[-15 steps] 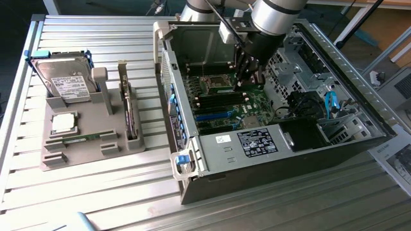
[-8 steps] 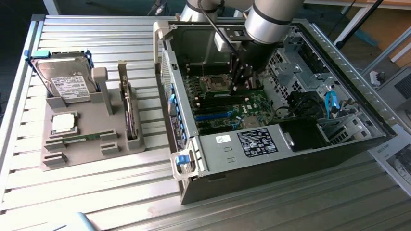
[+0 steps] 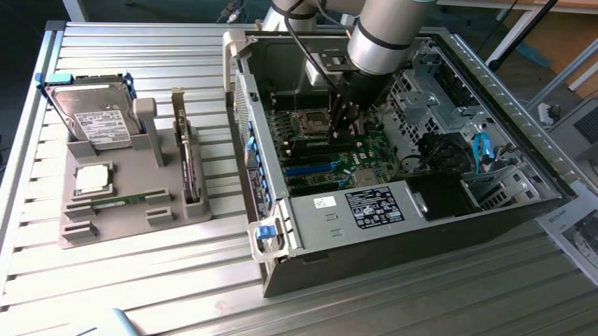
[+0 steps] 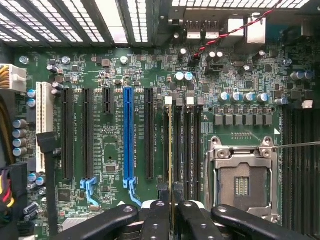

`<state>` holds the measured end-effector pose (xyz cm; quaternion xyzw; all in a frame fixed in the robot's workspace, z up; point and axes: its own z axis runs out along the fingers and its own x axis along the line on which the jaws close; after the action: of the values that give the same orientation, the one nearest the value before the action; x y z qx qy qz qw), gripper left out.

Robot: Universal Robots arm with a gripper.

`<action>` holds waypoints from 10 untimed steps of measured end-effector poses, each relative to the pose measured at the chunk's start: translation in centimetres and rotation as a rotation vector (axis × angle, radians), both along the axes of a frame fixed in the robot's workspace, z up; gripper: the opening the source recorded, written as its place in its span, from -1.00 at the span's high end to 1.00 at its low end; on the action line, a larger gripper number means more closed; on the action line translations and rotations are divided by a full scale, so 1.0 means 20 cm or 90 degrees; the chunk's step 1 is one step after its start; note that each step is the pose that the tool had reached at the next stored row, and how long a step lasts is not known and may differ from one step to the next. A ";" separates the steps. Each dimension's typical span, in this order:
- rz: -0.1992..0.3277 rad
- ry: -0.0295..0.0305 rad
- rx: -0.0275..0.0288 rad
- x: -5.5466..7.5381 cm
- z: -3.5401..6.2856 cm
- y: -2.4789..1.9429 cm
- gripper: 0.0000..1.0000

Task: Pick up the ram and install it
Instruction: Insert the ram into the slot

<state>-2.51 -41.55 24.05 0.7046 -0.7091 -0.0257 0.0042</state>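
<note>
Inside the computer case (image 3: 402, 245), at twelve o'clock from the black label (image 3: 374, 208) in the exterior view, your gripper (image 4: 171, 197) pinches the ram (image 4: 171, 145) on edge above the memory slots (image 4: 188, 150); I judge it light, stiff but fragile, so hold its upper edge, not the contacts.

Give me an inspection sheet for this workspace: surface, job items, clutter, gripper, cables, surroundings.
Surface: slatted metal table, carrying a grey holder and an open computer case.
Job's things: ram edge-on between the fingers, over the memory slots beside the processor socket; whether it is seated cannot be told.
Clutter: hard drive, processor chip, expansion card and a green stick in the holder.
Gripper: gripper inside the case, shut on the ram.
Cables: blue cables; red-black wire.
Surroundings: printed sheet at the exterior view's right.
</note>
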 end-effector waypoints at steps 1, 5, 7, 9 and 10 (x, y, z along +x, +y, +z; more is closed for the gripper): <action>0.000 0.0000 0.0000 0.00 -0.004 0.000 0.74; 0.000 0.0001 -0.0002 0.00 -0.014 0.000 0.74; 0.000 0.0000 -0.0001 0.00 -0.015 0.000 0.74; 0.000 0.0000 0.0001 0.00 -0.018 0.000 0.74; 0.000 0.0000 0.0001 0.00 -0.021 0.000 0.74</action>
<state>-2.51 -41.54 23.64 0.7046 -0.7091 -0.0257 0.0042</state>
